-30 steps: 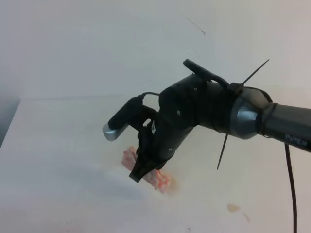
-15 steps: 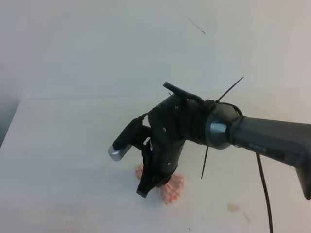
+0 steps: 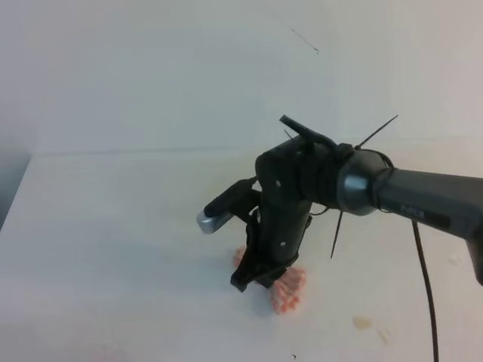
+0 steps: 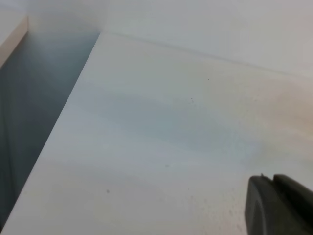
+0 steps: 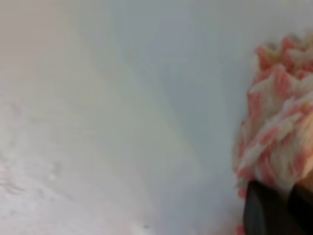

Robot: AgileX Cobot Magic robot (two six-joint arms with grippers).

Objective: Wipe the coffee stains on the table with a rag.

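We are in the wiping step. The right end effector (image 3: 255, 277) is closed on the rag (image 3: 287, 290) and presses it on the surface (image 3: 113, 226), near the middle. Small tan coffee stains (image 3: 363, 323) remain to the right of the rag, well apart from it. We judge the next move should drag the rag sideways to them, keeping it pressed down. The arm hides much of the rag. Of the left end effector (image 4: 279, 205) only a dark corner shows, so we cannot tell its state.
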